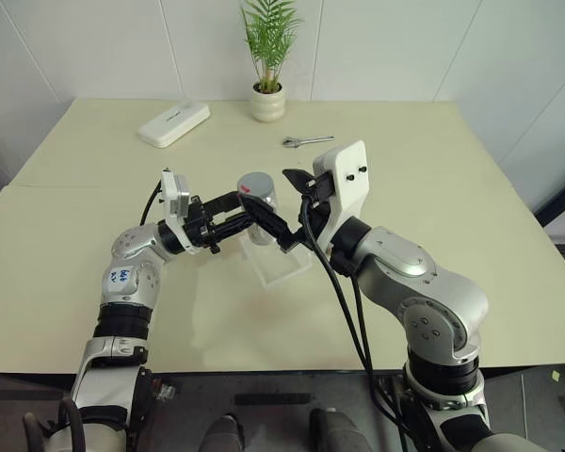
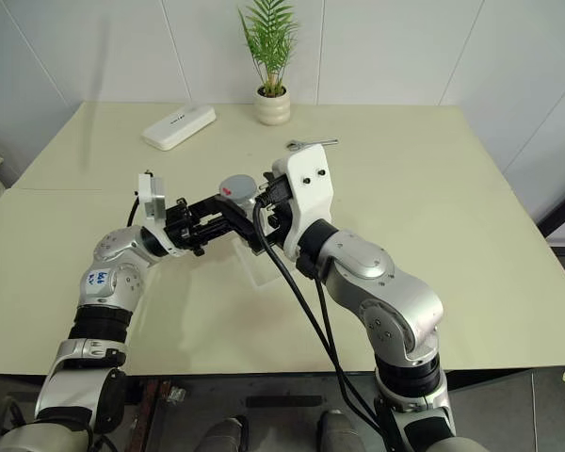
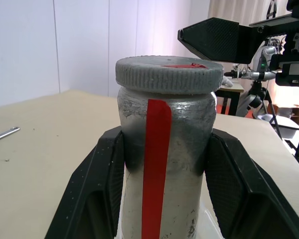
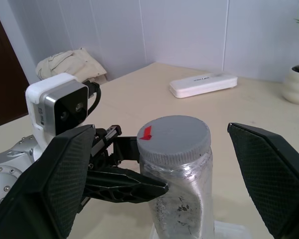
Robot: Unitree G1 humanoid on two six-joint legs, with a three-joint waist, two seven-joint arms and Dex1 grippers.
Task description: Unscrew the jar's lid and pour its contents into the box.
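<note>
Your left gripper [image 3: 164, 164] is clamped on the jar [image 3: 164, 149], seemingly over the box [image 1: 281, 262]; right gripper [image 4: 164, 164] fingers spread beside the lid [image 4: 174, 132], ready to twist.

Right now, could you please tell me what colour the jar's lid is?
The lid is grey with a small red mark on top, best seen in the right wrist view.

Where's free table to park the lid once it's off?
Bare table right of the right arm, below the wrench; also the near left, below the white case. Crowded at centre: left gripper holds the jar over the box, right gripper open beside the lid.
</note>
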